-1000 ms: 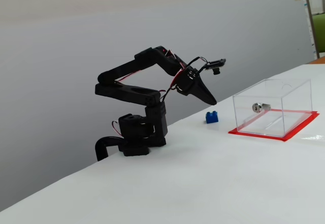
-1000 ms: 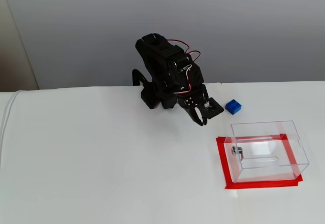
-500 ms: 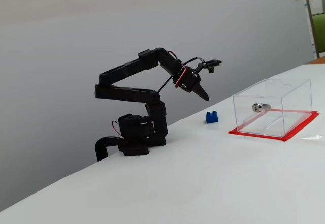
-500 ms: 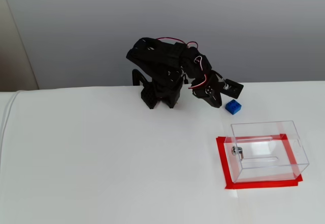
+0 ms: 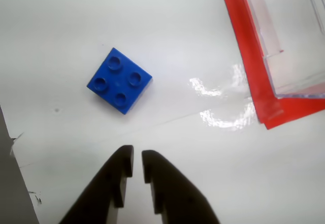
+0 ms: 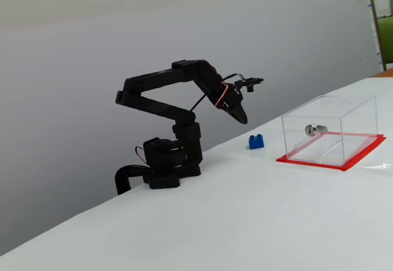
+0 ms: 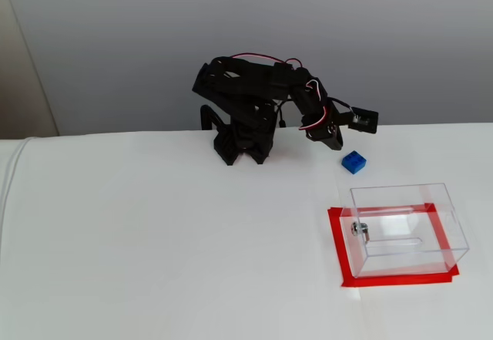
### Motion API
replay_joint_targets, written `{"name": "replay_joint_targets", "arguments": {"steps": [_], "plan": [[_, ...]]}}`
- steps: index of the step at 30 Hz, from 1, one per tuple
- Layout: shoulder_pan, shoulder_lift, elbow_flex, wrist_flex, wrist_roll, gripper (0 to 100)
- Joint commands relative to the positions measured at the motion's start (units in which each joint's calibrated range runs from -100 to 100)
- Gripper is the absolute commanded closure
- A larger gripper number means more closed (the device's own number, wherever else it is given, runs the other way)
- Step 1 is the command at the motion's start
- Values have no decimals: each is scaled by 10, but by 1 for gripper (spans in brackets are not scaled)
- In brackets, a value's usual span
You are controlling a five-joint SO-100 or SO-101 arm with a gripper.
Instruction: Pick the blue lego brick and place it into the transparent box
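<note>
The blue lego brick (image 5: 120,81) is sitting flat on the white table (image 7: 154,240), four studs up, turned diagonally in the wrist view. It's lying just off the red base sheet (image 5: 251,56) of the transparent box (image 7: 404,228), on the arm's side of it, apart from it and not touching. Nothing is holding it yet.

The gripper (image 5: 136,162) is hanging in the air above the table, between the brick and the arm's base (image 6: 164,166), tips pointing down toward the brick. Its fingers (image 5: 120,172) are nearly pressed together with only a thin slit showing, and nothing is between them. My guess is it's lining up over the brick, so the jaws will need to spread wider than the brick before dropping.

Inside the box a little silver lock part (image 7: 359,230) is sitting on a side wall, and the top looks open, which is presumably why the box is parked so close: short carry, drop from above.
</note>
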Motion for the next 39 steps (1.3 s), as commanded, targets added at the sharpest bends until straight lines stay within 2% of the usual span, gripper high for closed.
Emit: {"name": "replay_joint_targets", "arguments": {"steps": [1,6,13,22,26,31,39], "plan": [[-21,55,-57,-49,-1,98],[-47,133,-120,-85,-4,98],[-73,233,-170,-123,-94,98],[-86,277,-194,-112,-161,98],[-77,276,-194,-64,-181,98],[-58,272,-195,0,-183,98],[-36,272,-194,35,-178,98]]}}
